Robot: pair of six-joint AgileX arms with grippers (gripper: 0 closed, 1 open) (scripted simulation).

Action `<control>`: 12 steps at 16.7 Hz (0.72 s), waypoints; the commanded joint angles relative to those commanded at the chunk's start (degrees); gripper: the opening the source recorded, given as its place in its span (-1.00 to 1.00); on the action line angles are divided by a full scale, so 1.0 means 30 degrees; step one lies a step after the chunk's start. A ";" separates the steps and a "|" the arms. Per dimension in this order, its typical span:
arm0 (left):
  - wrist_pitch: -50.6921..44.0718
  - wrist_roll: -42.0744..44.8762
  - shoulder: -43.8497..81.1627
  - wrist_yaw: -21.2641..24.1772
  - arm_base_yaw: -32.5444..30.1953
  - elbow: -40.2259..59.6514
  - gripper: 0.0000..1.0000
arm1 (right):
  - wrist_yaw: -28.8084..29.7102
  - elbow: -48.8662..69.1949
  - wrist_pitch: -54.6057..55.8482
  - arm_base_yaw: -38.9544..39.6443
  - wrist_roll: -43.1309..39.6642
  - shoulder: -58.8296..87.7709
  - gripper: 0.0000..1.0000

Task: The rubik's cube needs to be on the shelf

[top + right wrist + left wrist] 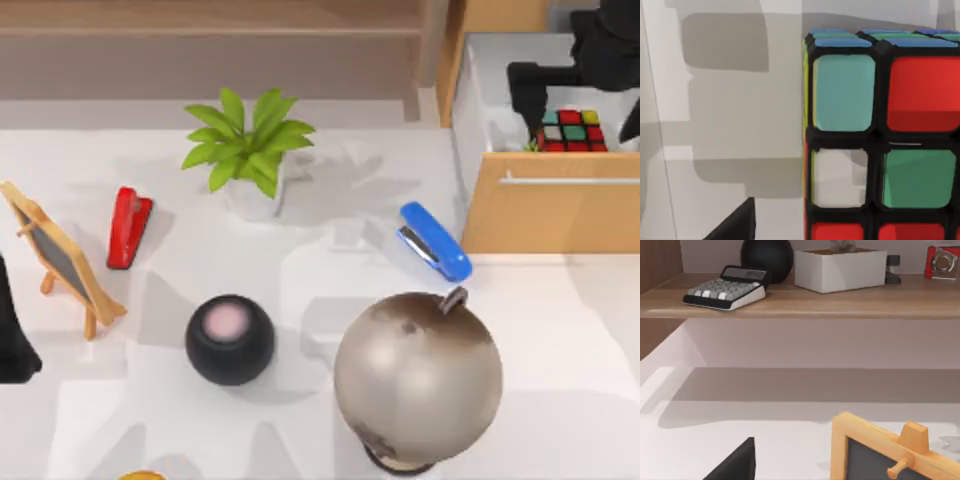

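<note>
Down at the bottom of the top view, a large grey-brown globe stands on the white table, right of centre. Just left of it sits a black ball with a pale pink spot on top. At the far left edge the left arm shows as a dark shape, and whether its pincer is released or clenched I cannot tell. Beside it a small wooden easel chalkboard stands tilted; the left wrist view shows its frame close up.

Further up, a red stapler lies at left, a potted green plant stands near the middle, and a blue stapler lies at an angle just beside the front of the wooden drawer unit at upper right.

Inside that open drawer lies the rubik's cube, against the front panel. The right pincer hangs over the drawer above the cube, one dark finger standing just left of it; the jaws look spread and hold nothing. In the right wrist view the cube sits close against the white drawer floor.

Along the top left of the frame runs the shelf. The left wrist view shows the shelf board carrying a calculator, a black ball, a white box and a red object.
</note>
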 joint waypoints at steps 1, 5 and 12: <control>0.0000 0.0000 0.0000 0.0000 0.0000 0.0000 1.00 | 0.0007 -0.0186 0.0514 -0.0044 -0.0036 0.0351 1.00; 0.0000 0.0000 0.0000 0.0000 0.0000 0.0000 1.00 | -0.0012 -0.0014 0.1317 -0.0117 -0.0071 0.1076 1.00; 0.0000 0.0000 0.0000 0.0000 0.0000 0.0000 1.00 | -0.0012 -0.0014 0.1317 -0.0117 -0.0071 0.1076 0.25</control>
